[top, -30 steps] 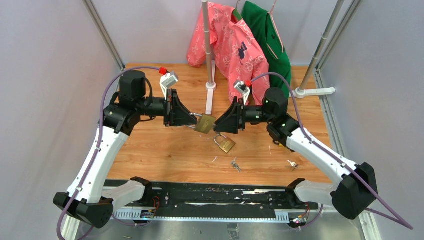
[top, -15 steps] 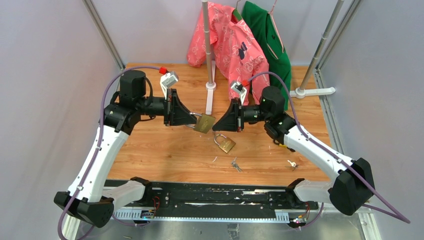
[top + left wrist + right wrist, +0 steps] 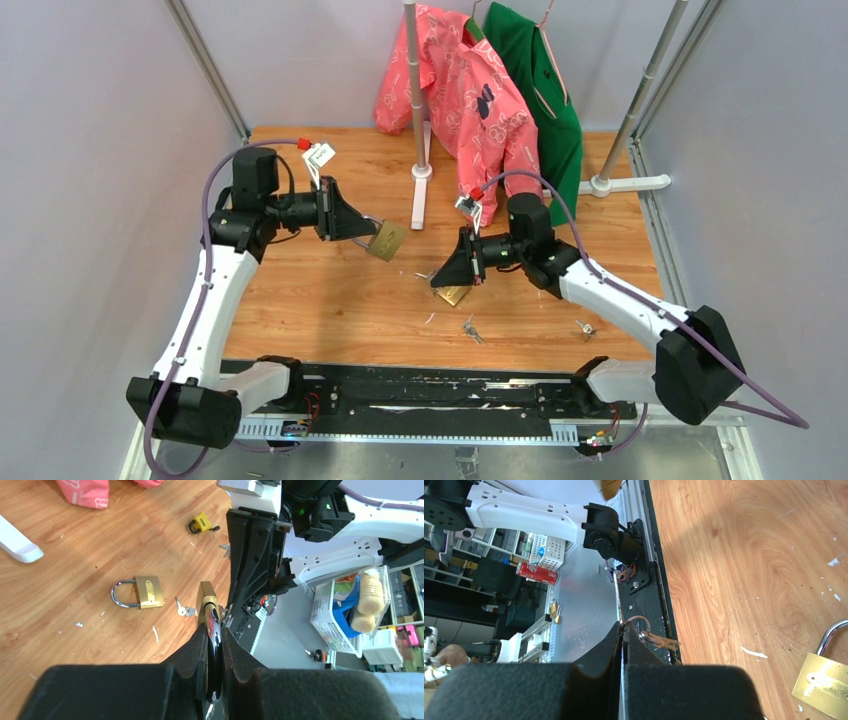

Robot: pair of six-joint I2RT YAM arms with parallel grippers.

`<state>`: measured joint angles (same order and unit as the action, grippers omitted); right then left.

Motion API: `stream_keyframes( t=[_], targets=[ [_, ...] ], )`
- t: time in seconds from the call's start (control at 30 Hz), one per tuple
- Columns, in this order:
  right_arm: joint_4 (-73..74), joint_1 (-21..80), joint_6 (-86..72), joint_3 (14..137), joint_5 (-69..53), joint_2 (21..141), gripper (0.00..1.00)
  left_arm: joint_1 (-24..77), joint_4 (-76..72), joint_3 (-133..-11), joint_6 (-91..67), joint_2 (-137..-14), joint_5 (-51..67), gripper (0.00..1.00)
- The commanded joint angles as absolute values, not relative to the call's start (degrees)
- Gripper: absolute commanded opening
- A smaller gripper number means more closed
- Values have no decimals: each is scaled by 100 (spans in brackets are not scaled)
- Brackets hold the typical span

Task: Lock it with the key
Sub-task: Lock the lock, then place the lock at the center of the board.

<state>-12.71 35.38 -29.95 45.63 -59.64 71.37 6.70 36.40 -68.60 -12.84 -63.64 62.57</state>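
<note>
Looking along your left gripper (image 3: 215, 630), you see its fingers clamped on the chromed shackle (image 3: 213, 650) of a brass padlock (image 3: 207, 600), which juts past the fingertips edge-on and clear of the table (image 3: 75, 555). Your right gripper (image 3: 623, 630) has its fingers pressed together, and a thin wire ring carrying a small key (image 3: 661, 641) is pinched at their tips; that key is blurred, so you cannot make out its teeth. From above, the held padlock sits off to the left of the right gripper and apart from it, while a second padlock (image 3: 141, 591) lies flat on the wood just beside the right fingertips, its curved steel shackle closed into a squarish brass body. That body bears a stamped panel, but you cannot read the lettering on it. A spare pair of keys (image 3: 184, 611) lies on the table near the second padlock, and a small yellow padlock (image 3: 201, 522) lies farther off. The tabletop is orange-brown wood grain flecked with small white scraps. The gripper fingers are matte black wedges. Beyond the table edge a red drink can (image 3: 536, 573) lies on its side, its print too small to read.
</note>
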Motion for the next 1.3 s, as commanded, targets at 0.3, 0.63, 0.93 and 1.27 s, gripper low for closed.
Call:
stream_keyframes(
  t=[0.3,0.63,0.93,1.27],
  targets=[
    [-1991,3640,-3849,4183,-5288,7616,0,659,4166,-5844,-1294,-7163,5143,0],
    [-1999,4225,-3881,4329,-4398,8345,0,289,3464,-5618,-1347,-8661,4429,0],
    [-2196,4905,-3876,4921,-4155,9519,0,18,3816,-5975,-945,-9465,3826,0],
    [-1785,5065,-3597,5953,-4099,10694,0,18,3756,-6129,-1220,-9499,2918,44]
  ],
)
